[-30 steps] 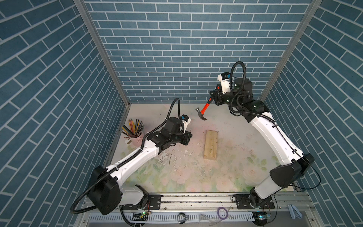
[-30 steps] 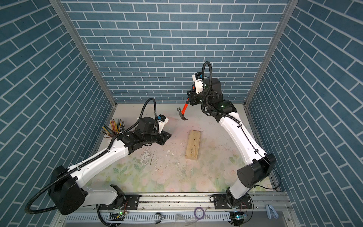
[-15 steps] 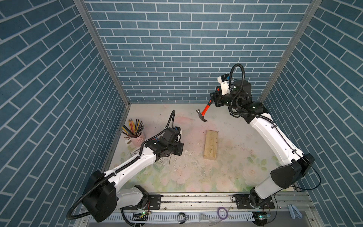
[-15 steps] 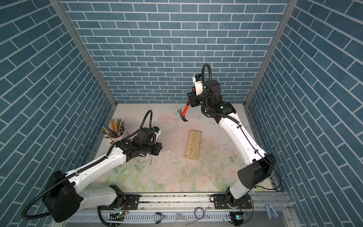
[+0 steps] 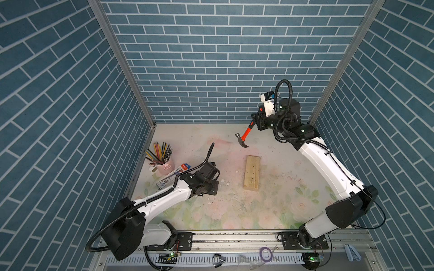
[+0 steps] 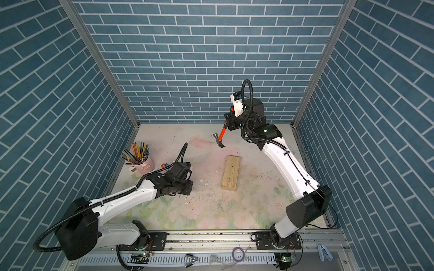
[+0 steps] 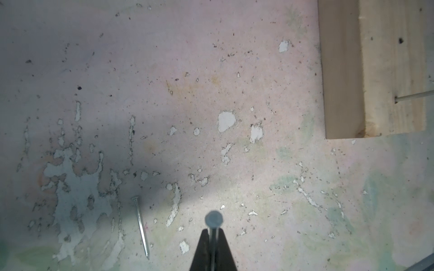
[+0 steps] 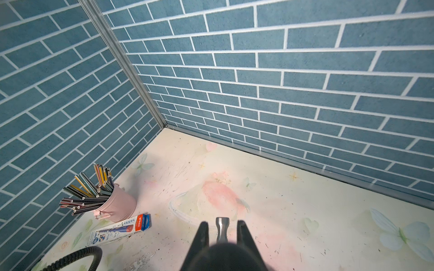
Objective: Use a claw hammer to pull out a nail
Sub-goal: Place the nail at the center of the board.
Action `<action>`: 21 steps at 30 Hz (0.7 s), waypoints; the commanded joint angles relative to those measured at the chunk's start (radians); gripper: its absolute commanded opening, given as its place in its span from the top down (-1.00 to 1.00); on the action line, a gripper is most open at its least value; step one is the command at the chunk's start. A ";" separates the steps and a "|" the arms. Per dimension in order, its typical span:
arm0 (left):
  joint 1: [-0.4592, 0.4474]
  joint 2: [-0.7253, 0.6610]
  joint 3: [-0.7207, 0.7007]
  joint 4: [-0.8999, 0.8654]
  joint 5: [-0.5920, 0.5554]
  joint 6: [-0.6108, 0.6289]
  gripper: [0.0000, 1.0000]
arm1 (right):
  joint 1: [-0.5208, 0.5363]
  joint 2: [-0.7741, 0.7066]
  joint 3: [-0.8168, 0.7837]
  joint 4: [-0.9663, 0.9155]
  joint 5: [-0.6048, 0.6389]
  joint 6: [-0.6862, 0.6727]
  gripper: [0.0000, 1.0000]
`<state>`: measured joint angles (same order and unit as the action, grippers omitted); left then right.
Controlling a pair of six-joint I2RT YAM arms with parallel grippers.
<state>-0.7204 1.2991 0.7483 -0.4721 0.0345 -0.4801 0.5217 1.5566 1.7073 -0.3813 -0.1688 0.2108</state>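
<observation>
Left wrist view: my left pincer (image 7: 212, 234) pinched a nail (image 7: 213, 219) tight at lower centre; in a top view my right pincer (image 5: 254, 120) clasped the claw hammer (image 5: 246, 133).

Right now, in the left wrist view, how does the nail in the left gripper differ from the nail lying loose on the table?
The gripped nail is clamped in the shut left gripper; the loose nail lies flat on the table, untouched. The gripped nail points away from the camera, showing mainly its round head; the loose nail shows its whole length. Both are grey, flat-headed metal.
</observation>
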 commanded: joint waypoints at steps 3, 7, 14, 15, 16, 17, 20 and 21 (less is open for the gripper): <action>-0.005 0.031 -0.024 -0.062 -0.056 -0.056 0.92 | 0.004 -0.070 0.007 0.111 -0.008 0.002 1.00; -0.007 0.045 -0.036 -0.054 -0.053 -0.067 0.91 | 0.004 -0.075 -0.003 0.120 -0.009 0.001 1.00; -0.008 0.109 -0.029 -0.081 -0.072 -0.080 0.91 | 0.003 -0.081 -0.019 0.131 -0.007 0.000 1.00; -0.009 0.118 -0.027 -0.085 -0.077 -0.082 0.91 | 0.003 -0.081 -0.019 0.131 -0.006 0.001 1.00; -0.008 0.125 -0.025 -0.087 -0.079 -0.085 0.91 | 0.002 -0.081 -0.020 0.131 -0.006 0.001 1.00; -0.008 0.133 -0.026 -0.089 -0.080 -0.086 0.91 | 0.003 -0.081 -0.022 0.131 -0.006 0.002 1.00; -0.008 0.147 -0.027 -0.089 -0.082 -0.091 0.90 | 0.003 -0.083 -0.026 0.131 -0.005 0.002 1.00; -0.008 0.149 -0.029 -0.086 -0.081 -0.094 0.89 | 0.002 -0.084 -0.025 0.131 -0.005 0.002 1.00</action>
<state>-0.7246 1.4410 0.7212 -0.5308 -0.0170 -0.5507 0.5217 1.5276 1.6630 -0.3588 -0.1688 0.2108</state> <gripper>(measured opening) 0.075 0.202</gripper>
